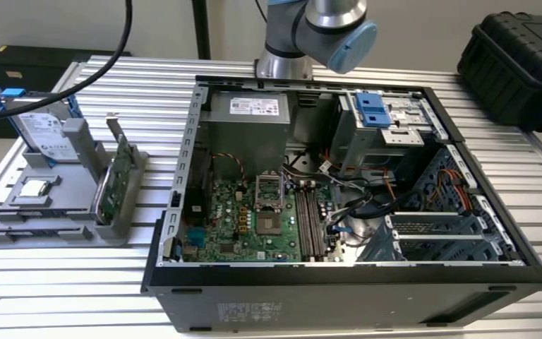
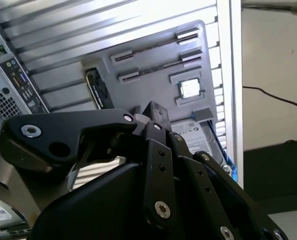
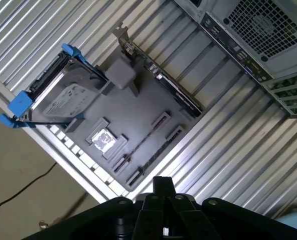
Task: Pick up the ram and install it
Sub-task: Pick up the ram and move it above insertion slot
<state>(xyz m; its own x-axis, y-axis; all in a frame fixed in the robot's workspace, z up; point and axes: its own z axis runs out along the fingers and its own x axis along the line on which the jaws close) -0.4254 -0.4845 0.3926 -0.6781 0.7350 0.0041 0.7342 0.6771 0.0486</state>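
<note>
First wrist view looked down past the gripper, closed, onto the grey holder on the tabletop, where the ram seemed to stand edgewise in a long slot. Descending squarely over its middle would suit best.

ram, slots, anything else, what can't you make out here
- Ram: too thin in both wrist views to tell whether it stands in the holder.
- Motherboard slots: clear enough in the exterior view, the ram ones empty.
- Drive: lower part hidden by the tool in the second wrist view.
</note>
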